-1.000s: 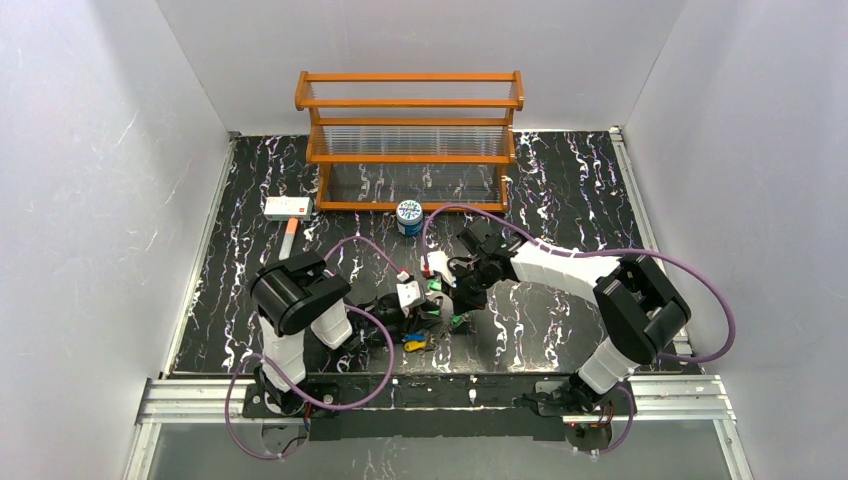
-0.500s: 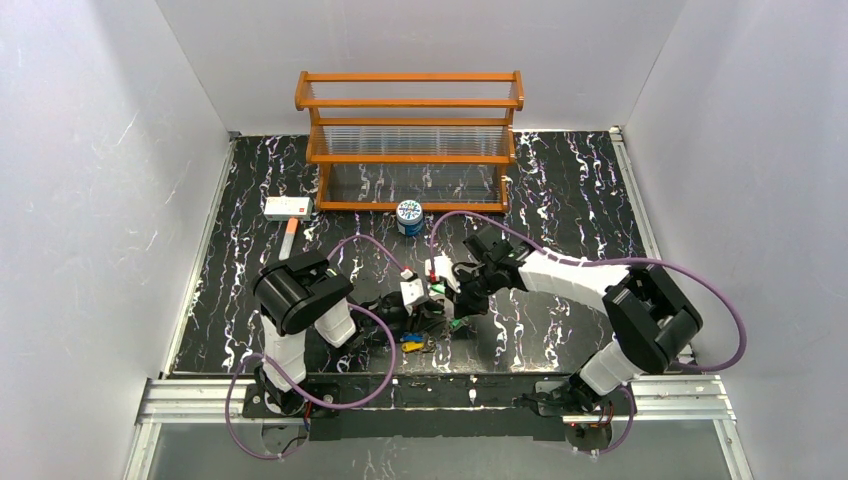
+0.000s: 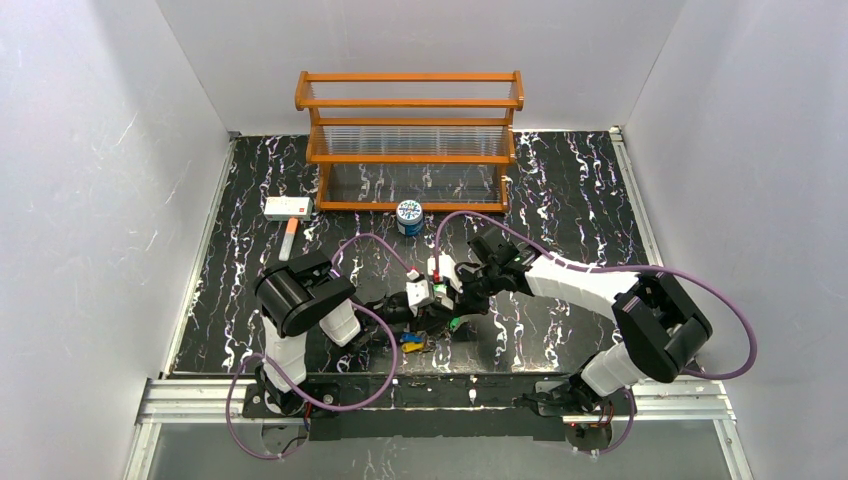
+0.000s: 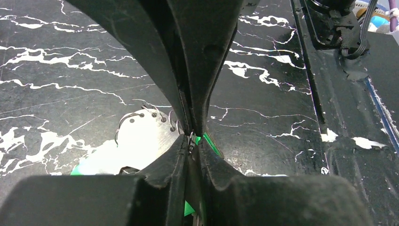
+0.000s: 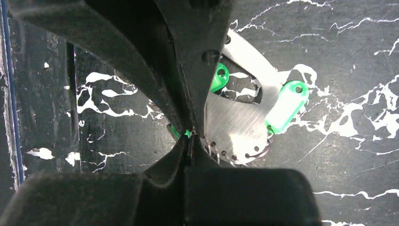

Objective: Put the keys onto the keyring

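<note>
The keyring (image 5: 235,125) is a silvery flat oval plate with an open middle and small holes along its rim; it also shows in the left wrist view (image 4: 141,141). A green key (image 5: 287,106) hangs on its rim, and another green key (image 5: 219,77) lies at its opening. My left gripper (image 4: 190,137) is shut on a small wire ring and a green key (image 4: 211,143) right at the plate's edge. My right gripper (image 5: 188,136) is shut on the same green key (image 5: 176,132) from the other side. In the top view both grippers, left (image 3: 428,305) and right (image 3: 452,300), meet at the table's front middle. Blue and yellow keys (image 3: 412,342) lie just in front.
A wooden rack (image 3: 410,140) stands at the back. A blue-and-white can (image 3: 408,215) sits in front of it. A white box with a red mark (image 3: 288,207) and an orange stick (image 3: 289,240) lie at the back left. Purple cables loop over both arms.
My right gripper has barely moved, staying close to the left gripper. The left gripper has shifted slightly right. Both now meet over the keyring.
</note>
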Robot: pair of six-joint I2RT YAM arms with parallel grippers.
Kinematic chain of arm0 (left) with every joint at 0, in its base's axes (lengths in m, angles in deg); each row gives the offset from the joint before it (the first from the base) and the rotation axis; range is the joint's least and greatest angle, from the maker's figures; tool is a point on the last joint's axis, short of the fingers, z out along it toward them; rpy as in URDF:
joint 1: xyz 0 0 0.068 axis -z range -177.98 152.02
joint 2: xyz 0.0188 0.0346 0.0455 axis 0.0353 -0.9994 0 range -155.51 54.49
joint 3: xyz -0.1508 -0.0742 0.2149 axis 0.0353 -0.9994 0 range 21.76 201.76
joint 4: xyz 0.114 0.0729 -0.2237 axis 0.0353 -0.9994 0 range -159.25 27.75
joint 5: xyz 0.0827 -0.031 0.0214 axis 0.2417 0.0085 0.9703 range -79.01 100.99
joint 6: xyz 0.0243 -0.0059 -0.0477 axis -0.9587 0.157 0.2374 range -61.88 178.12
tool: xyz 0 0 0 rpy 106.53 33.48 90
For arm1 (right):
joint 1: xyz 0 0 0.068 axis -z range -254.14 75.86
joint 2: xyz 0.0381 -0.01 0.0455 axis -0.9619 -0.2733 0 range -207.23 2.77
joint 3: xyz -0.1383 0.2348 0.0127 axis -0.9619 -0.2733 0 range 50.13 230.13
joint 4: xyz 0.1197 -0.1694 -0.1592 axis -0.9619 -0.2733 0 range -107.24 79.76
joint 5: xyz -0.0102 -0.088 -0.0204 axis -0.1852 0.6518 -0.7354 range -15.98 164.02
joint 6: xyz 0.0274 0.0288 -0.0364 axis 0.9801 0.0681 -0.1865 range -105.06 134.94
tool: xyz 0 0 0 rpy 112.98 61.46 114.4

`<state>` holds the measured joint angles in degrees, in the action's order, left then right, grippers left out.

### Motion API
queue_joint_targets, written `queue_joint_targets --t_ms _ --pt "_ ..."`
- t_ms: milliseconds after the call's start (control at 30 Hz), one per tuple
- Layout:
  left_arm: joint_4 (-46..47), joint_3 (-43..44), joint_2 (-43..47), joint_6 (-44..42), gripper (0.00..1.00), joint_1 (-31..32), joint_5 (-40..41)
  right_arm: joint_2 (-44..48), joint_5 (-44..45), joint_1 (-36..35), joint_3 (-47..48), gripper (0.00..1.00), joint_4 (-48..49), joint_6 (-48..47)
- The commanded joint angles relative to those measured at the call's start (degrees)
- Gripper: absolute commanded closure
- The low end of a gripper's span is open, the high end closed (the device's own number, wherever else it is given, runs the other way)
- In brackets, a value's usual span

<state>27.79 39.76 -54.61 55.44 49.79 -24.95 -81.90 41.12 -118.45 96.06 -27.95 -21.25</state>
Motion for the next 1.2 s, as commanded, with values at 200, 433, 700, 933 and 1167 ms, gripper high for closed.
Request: queue_joint_targets --t_ms 200,433,700,933,1167 --pt "12.4 -0.2 0.1 1.2 1.00 0.4 2.4 2.1 -1.5 -0.2 0.8 0.99 2.4 0.7" --pt "12.4 -2.0 5.6 6.2 1.00 0.4 10.2 6.2 1.4 1.1 -2.1 0.72 10.1 4.6" --pt "12.4 -3.6 12.9 9.9 1.00 0.3 16.7 17.5 -5.6 8.9 -11.5 0.54 26.3 12.2" --pt "12.4 -4.6 21.2 10.5 1.00 -0.2 20.5 21.5 -11.5 11.1 -15.2 0.56 32.7 12.2" --pt "12.4 -4.6 26.5 11.1 1.00 -0.8 21.8 22.0 -11.7 11.4 -15.6 0.52 37.9 14.9"
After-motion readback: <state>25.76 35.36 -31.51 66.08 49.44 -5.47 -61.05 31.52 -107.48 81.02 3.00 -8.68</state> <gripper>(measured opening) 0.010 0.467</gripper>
